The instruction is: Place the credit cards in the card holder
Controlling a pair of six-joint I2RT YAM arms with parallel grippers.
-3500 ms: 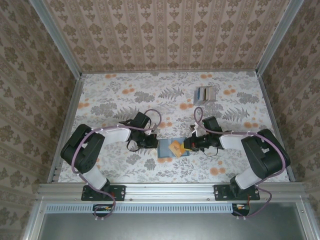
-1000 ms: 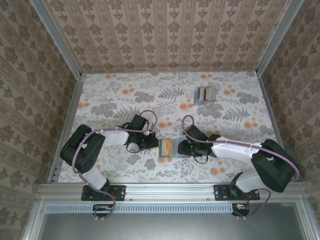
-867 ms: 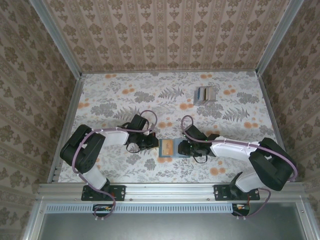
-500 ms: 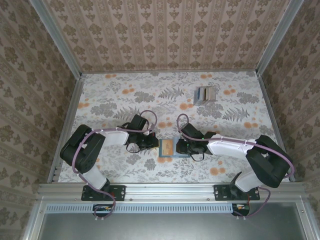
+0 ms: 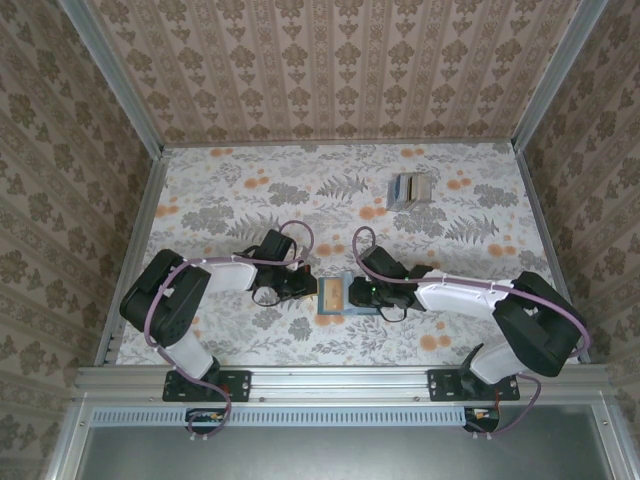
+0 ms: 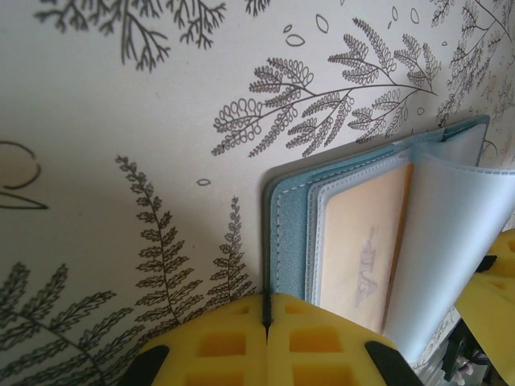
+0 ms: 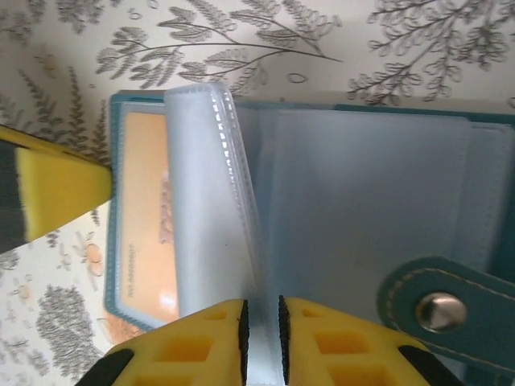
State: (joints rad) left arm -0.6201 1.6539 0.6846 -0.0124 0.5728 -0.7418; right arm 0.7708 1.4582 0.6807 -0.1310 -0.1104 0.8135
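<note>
The card holder (image 5: 340, 298) lies open on the flowered table between both arms, teal outside and pale grey-blue inside (image 7: 362, 185). An orange-yellow credit card (image 7: 145, 209) sits in its left pocket (image 6: 362, 241). My left gripper (image 6: 266, 310) is shut on the holder's left cover edge (image 6: 288, 217). My right gripper (image 7: 261, 322) has its jaws slightly open at the upright clear sleeves (image 7: 211, 193) at the holder's middle. The other credit cards (image 5: 411, 188) lie in a fanned stack far back on the right.
The holder's snap tab (image 7: 438, 310) sticks out beside my right fingers. A yellow pad of the left gripper (image 7: 56, 189) shows at the holder's far side. Patterned walls and metal rails (image 5: 140, 215) close in the table.
My right gripper slid left over the holder and opened its jaws slightly at the clear sleeves. The orange-yellow card it held earlier now sits in the left pocket. The left gripper stayed put.
</note>
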